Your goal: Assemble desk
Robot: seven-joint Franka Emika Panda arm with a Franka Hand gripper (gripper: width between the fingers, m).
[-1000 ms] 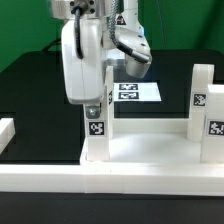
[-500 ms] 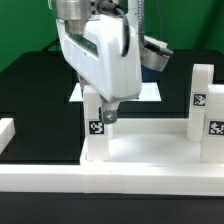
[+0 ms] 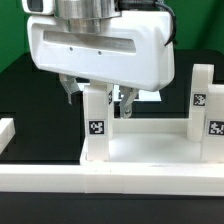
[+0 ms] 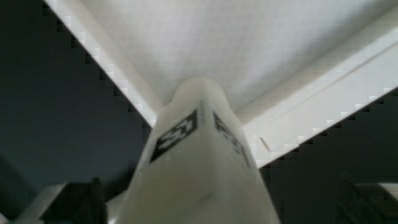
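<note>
Overhead, the gripper [image 3: 96, 99] stood wide open, its fingers [image 3: 69, 92] straddling 1 upright leg [image 3: 96, 125] of the desk [image 3: 150, 148].

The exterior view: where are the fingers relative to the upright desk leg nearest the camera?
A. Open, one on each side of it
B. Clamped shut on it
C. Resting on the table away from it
A: the fingers stand open, either side of the leg.
</note>
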